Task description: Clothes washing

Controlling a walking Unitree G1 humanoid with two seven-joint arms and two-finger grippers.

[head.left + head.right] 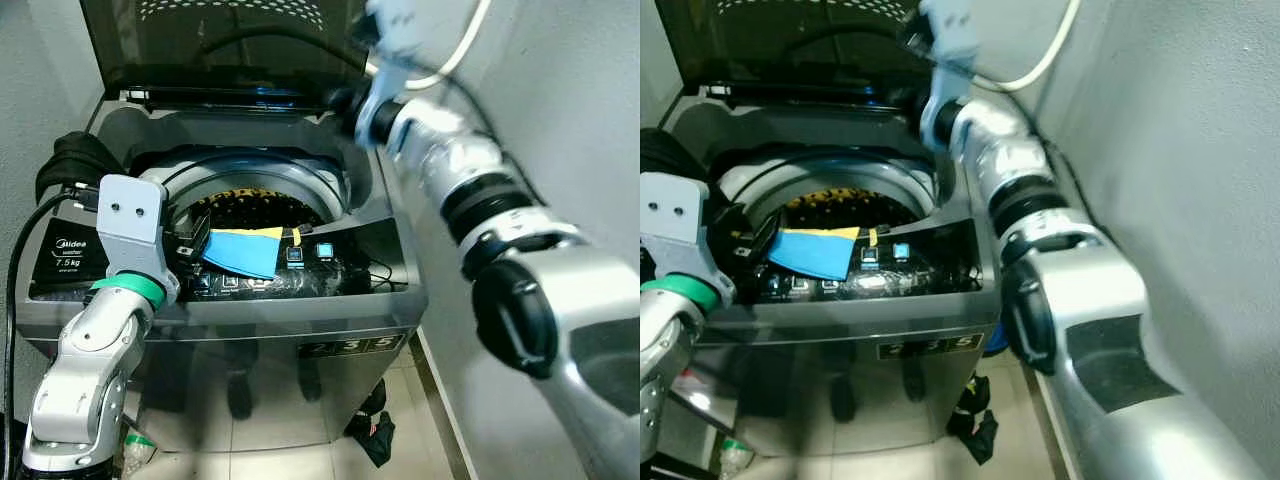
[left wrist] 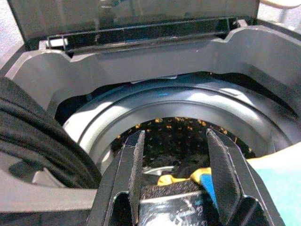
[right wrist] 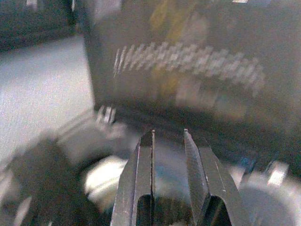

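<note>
Grey-walled corner, top-loader with lid (image 1: pixel 215 45) up. Your left gripper (image 2: pixel 176 165) hangs over the drum's front rim, fingers apart, empty; blue-yellow cloth (image 1: pixel 243 250) is draped on that rim just beside it, long axis sideways. Right gripper (image 3: pixel 168 155) sits up by the lid, slightly parted, empty. Left's nearer.

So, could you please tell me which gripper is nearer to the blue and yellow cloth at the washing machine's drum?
The left. The left gripper sits at the drum's front rim beside the blue and yellow cloth; the right gripper is raised by the open dark lid.
</note>
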